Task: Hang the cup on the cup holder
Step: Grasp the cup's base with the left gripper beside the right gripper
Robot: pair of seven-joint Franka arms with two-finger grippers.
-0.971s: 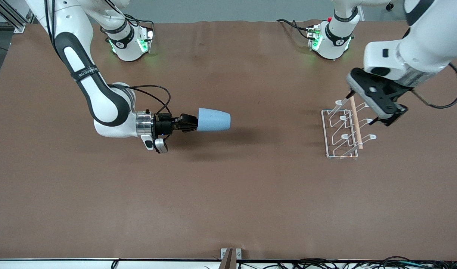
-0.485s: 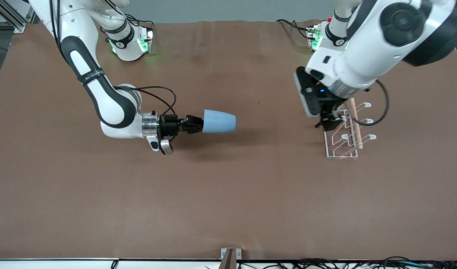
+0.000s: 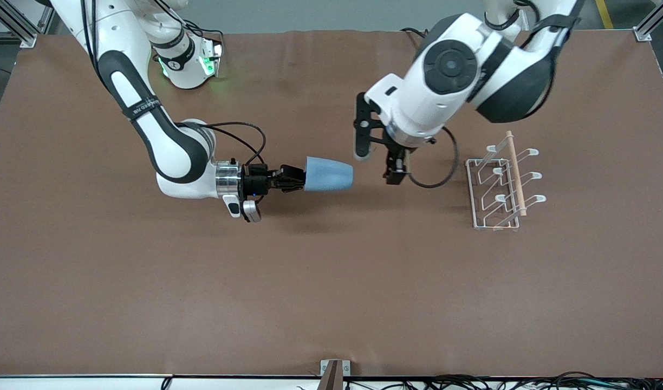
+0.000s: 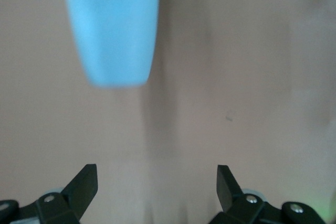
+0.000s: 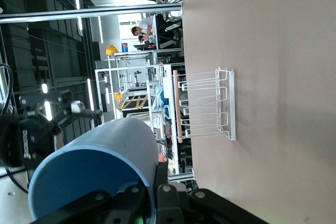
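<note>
The right arm's black band carries white lettering, too small to read with any confidence. At that arm's end, the right claw [image 3: 294, 180] is clamped on the rim of the small light-blue tapered tumbler [image 3: 328, 174], carrying it on its side in the air over the middle of the brown paper-covered surface [image 3: 331, 292], closed bottom pointing toward the left arm's end. In the right wrist view the tumbler's [image 5: 94, 166] open mouth faces the camera with one finger inside the rim; whether anything is in it cannot be made out, though it looks empty.

Just beside the tumbler's bottom, the left claw [image 3: 376, 160] hangs over the surface, fingers spread wide and holding nothing. In the left wrist view its two black fingertips [image 4: 84, 184] stand well apart, with the tumbler [image 4: 113, 27] apart from them.

Toward the left arm's end stands the white wire rack with a light wooden rod along its top [image 3: 499, 187], resting on the surface, its looped prongs bare. The right wrist view shows the rack [image 5: 207, 106] upright, well apart from the tumbler.
</note>
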